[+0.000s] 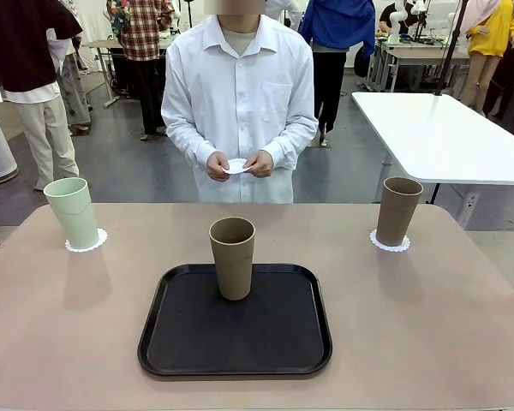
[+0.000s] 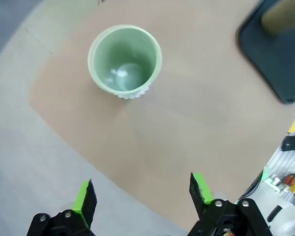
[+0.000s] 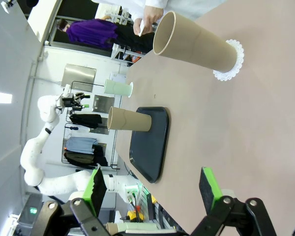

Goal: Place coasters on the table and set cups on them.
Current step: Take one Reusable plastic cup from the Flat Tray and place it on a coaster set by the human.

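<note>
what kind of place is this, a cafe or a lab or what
Likely a robotics lab: the left end effector and right end effector hang open at the table, with a white table and standing people behind.

beige table [image 1: 411,334], black tray [image 1: 240,338], two coasters [image 1: 100,240]

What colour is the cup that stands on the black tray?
The cup is a plain matte tan-brown. The front view shows it best.
</note>
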`<state>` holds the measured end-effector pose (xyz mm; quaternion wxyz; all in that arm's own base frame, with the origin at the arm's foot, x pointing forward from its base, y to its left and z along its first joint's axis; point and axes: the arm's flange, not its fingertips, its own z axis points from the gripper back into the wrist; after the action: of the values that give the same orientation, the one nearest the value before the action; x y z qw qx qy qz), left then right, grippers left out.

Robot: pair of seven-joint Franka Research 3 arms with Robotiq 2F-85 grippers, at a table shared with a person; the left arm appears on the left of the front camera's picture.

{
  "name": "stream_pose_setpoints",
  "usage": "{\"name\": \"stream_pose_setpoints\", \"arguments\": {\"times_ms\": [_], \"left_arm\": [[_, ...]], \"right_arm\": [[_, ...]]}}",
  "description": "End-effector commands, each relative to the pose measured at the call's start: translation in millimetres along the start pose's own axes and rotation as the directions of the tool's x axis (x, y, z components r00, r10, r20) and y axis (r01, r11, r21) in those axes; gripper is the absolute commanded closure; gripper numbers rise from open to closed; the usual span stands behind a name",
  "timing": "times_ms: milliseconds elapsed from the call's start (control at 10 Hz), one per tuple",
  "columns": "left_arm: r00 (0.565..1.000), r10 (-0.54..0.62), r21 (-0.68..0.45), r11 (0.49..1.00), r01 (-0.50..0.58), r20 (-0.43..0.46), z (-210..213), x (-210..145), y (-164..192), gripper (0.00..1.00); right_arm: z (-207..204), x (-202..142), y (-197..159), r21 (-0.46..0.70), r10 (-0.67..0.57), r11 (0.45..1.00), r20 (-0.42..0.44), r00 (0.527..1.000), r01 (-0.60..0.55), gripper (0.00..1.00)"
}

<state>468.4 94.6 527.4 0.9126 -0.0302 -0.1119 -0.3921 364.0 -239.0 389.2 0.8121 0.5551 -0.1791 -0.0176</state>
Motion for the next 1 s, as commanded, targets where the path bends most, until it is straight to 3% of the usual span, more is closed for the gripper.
{"name": "stream_pose_setpoints", "arguments": {"times_ms": [0,300,400,500,900], "left_arm": [[0.996,-0.019,0.082,0.996,0.026,-0.088,-20,20,-42,0.00],[0.983,-0.001,0.077,0.997,0.016,-0.184,-50,48,-61,0.00],[0.984,0.015,0.039,0.999,-0.009,-0.178,-55,51,-55,0.00],[0.987,-0.035,0.060,0.997,0.045,-0.156,-43,47,-69,0.00],[0.987,-0.035,0.060,0.997,0.045,-0.156,-43,47,-69,0.00]], "right_arm": [[-1,1,0,0.002,0.002,1.000,0.012,1.000,-0.002,0.00],[-1,1,0,0.002,0.002,1.000,0.012,1.000,-0.002,0.00],[-1,1,0,0.002,0.002,1.000,0.012,1.000,-0.002,0.00],[-1,1,0,0.002,0.002,1.000,0.012,1.000,-0.002,0.00],[-1,1,0,0.002,0.002,1.000,0.012,1.000,-0.002,0.00]]}}
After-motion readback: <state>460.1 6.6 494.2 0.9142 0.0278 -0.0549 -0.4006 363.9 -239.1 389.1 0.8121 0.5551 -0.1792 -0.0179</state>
